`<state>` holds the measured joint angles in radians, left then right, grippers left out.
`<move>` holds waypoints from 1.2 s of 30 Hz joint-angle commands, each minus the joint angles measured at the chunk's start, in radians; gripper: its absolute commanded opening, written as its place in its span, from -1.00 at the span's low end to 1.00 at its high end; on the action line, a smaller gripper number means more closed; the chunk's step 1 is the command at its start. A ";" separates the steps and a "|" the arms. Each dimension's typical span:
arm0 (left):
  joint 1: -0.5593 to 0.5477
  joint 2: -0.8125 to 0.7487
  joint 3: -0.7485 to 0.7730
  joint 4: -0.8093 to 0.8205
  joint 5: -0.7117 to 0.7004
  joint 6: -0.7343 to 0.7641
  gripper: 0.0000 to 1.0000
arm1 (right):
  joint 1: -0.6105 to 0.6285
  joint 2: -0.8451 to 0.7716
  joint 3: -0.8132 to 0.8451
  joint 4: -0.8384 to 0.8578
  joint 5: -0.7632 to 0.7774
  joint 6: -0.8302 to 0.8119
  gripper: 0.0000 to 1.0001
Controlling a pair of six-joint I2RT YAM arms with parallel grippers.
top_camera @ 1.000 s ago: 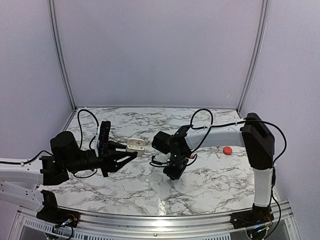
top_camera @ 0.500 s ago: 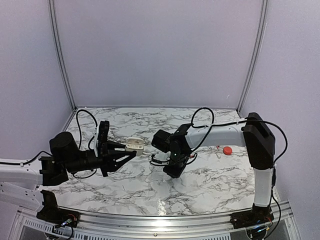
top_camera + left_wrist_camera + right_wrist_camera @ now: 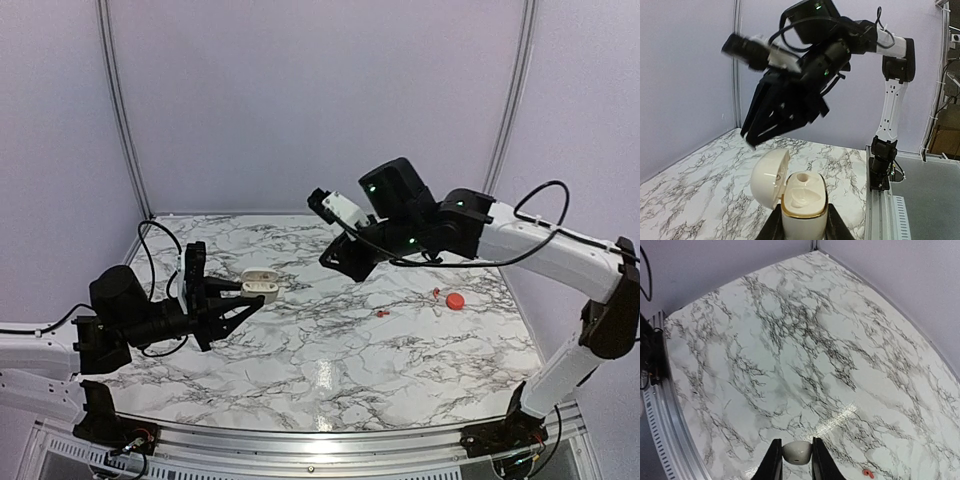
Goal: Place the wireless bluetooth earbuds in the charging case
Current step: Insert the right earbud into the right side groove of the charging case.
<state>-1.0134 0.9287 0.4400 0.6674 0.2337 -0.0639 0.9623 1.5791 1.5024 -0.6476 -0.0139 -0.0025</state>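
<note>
My left gripper [image 3: 258, 296] is shut on an off-white charging case [image 3: 261, 284] and holds it above the table, lid open. In the left wrist view the case [image 3: 803, 200] stands upright between the fingers [image 3: 831, 224], its lid [image 3: 768, 177] hinged to the left and its wells showing. My right gripper [image 3: 330, 263] is raised high over the table's middle. It is shut on a small off-white earbud [image 3: 797, 452]. Two tiny red earbuds [image 3: 380, 313] [image 3: 436, 293] lie on the marble to the right; one shows in the right wrist view [image 3: 867, 472].
A red round case [image 3: 455, 301] lies on the marble table [image 3: 330, 370] near the right wall. Grey walls close the back and sides. A metal rail [image 3: 300, 440] runs along the near edge. The right arm's fingers [image 3: 756, 131] hang to the right of and behind the held case.
My right arm has lifted from low over the table's middle to high up toward the back. My left gripper with the case has shifted slightly left.
</note>
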 commanded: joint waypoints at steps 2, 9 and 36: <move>0.004 -0.025 0.005 0.063 0.007 0.110 -1.00 | 0.044 -0.196 -0.090 0.270 -0.150 0.031 -0.74; 0.004 -0.032 0.017 0.067 -0.031 0.153 -1.00 | 0.103 -0.312 -0.222 0.541 -0.297 0.115 -0.73; 0.004 -0.003 0.026 0.194 -0.093 0.038 -1.00 | 0.205 -0.210 -0.279 0.845 -0.227 0.213 -0.74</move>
<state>-1.0134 0.9184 0.4419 0.7998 0.1547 -0.0151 1.1584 1.3605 1.1995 0.1722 -0.2634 0.1909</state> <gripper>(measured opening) 0.240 0.175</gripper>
